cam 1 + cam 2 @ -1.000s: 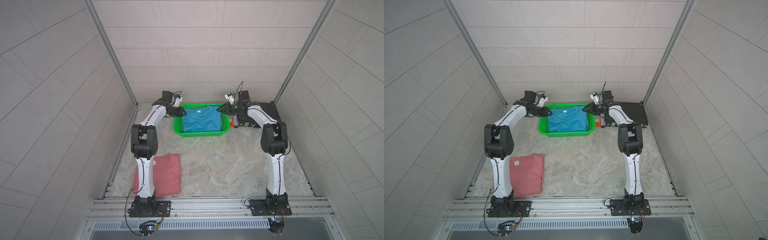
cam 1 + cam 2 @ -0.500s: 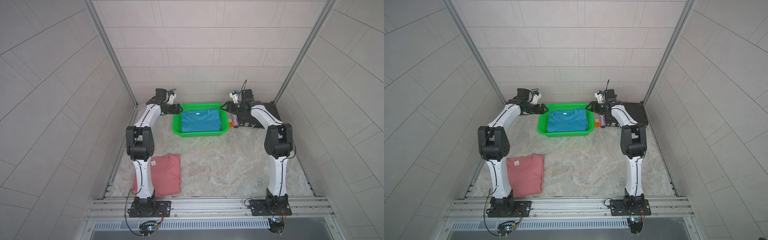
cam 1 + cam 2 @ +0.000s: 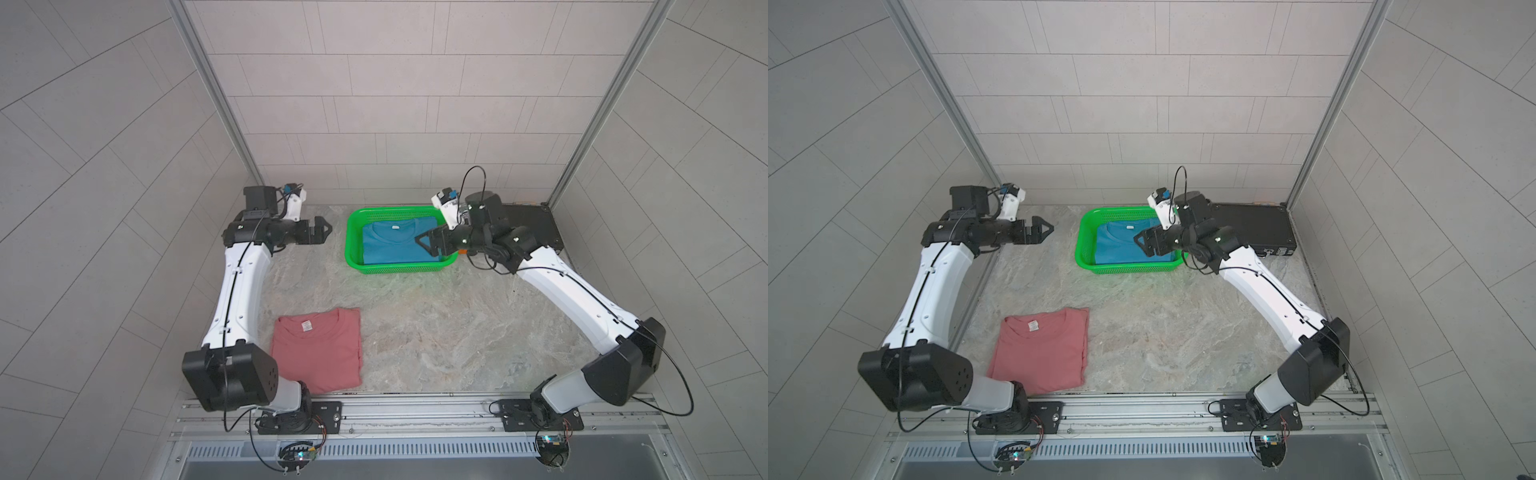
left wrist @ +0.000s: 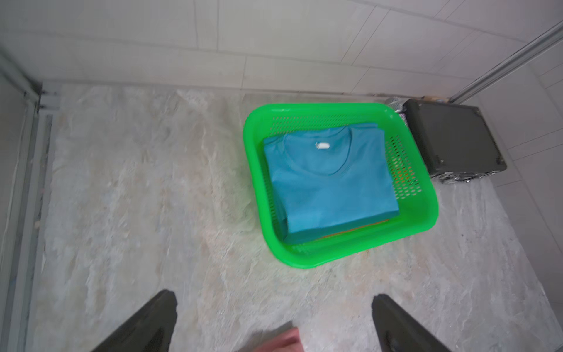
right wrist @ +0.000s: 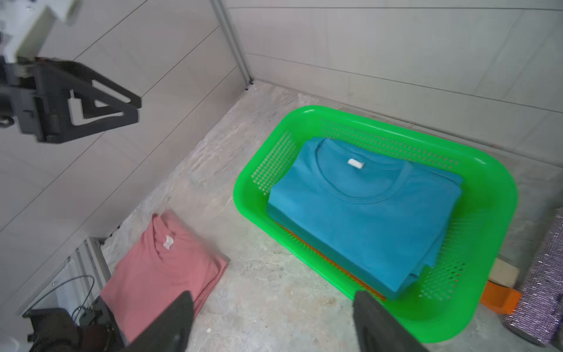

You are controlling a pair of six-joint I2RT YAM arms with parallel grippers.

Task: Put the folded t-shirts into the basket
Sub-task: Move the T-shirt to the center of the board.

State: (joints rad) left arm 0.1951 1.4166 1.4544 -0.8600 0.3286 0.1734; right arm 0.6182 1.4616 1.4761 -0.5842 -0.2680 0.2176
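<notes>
Bare stone floor lies open between the pink shirt and the basket; a black case and a glittery purple roll crowd the basket's right side, the back wall close behind

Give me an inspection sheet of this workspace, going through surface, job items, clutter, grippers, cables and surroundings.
Surface: marbled tabletop, no spills seen.
Job's things: blue t-shirt in the green basket atop an orange t-shirt, only its edge showing; pink t-shirt folded on the tabletop, outside the basket.
Clutter: black case, glittery purple roll and orange block beside the basket.
Grippers: left gripper jaws open, empty, beside the basket; right gripper jaws open, empty, at its opposite side.
Cables: black cable loops above the right wrist; nothing snagged.
Surroundings: tiled walls, metal rail in front.
</notes>
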